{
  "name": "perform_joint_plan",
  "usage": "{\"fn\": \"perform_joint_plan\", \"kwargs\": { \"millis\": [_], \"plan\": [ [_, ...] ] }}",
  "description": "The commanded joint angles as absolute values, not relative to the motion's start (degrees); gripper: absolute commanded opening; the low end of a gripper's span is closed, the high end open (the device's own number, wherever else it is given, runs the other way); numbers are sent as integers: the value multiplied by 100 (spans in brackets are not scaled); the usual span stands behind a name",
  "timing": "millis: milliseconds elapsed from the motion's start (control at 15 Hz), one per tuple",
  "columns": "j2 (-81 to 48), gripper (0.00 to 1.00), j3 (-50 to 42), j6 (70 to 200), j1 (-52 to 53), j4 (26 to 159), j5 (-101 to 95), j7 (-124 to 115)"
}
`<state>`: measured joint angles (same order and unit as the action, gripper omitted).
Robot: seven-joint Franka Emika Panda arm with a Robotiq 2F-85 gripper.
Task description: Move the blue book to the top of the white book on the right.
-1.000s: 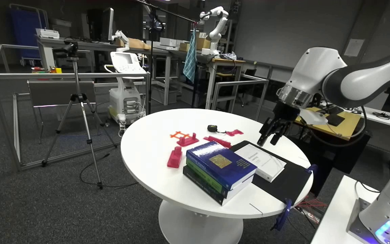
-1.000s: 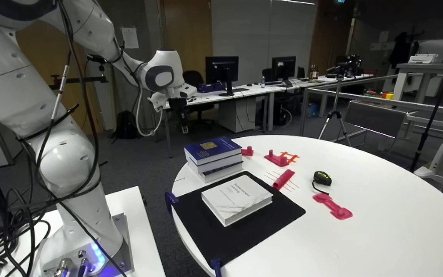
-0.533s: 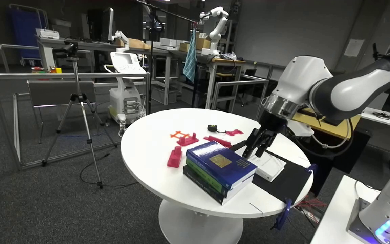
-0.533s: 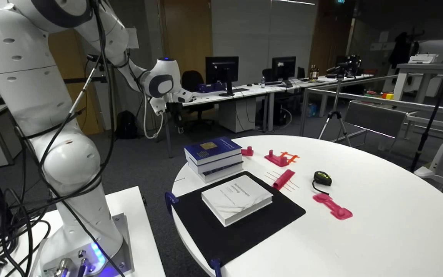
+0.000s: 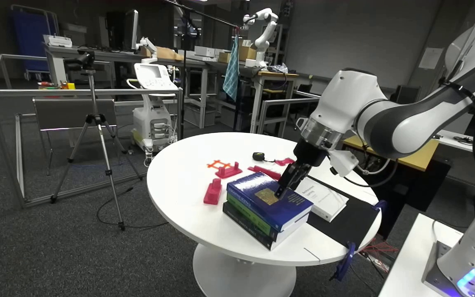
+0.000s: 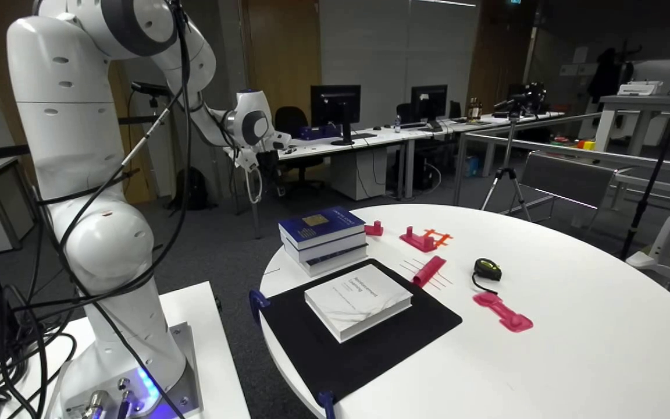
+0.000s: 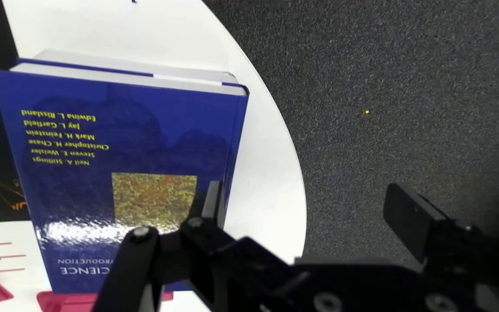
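The dark blue book [image 5: 254, 194] lies flat on top of a stack of books at the table's edge; it also shows in an exterior view [image 6: 312, 226] and fills the left of the wrist view [image 7: 145, 143]. The white book [image 5: 322, 196] lies flat on a black mat beside the stack, and shows in an exterior view [image 6: 358, 299]. My gripper [image 7: 303, 190] is open and empty. In the wrist view one finger overlaps the blue book's spine side and the other is over the floor. In both exterior views the gripper [image 5: 285, 190] is above the stack's level; contact is not visible.
A green book [image 5: 248, 212] and a dark book [image 5: 245, 225] lie under the blue book. The black mat [image 6: 346, 366] is clamped by blue clamps [image 6: 258, 302]. Pink parts [image 5: 212, 192] and a tape measure [image 5: 258, 156] lie on the round white table [image 5: 188, 165].
My gripper has moved left in an exterior view, from over the white book's side to in front of the blue book. The books have not moved.
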<state>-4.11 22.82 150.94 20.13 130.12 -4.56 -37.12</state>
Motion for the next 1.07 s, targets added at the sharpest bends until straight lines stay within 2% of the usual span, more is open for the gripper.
{"fn": "perform_joint_plan", "kwargs": {
  "millis": [0, 67, 533, 1000],
  "plan": [
    [-828, 100, 2137, 14924, 2341, 12366, -1111, -4230],
    [-581, 100, 2132, 15075, 2284, 12760, -795, -3954],
    [-603, 100, 2067, 15148, 2276, 12759, -615, -3873],
    [-806, 100, 1878, 15059, 2172, 12362, 54, -3162]
  ]
}}
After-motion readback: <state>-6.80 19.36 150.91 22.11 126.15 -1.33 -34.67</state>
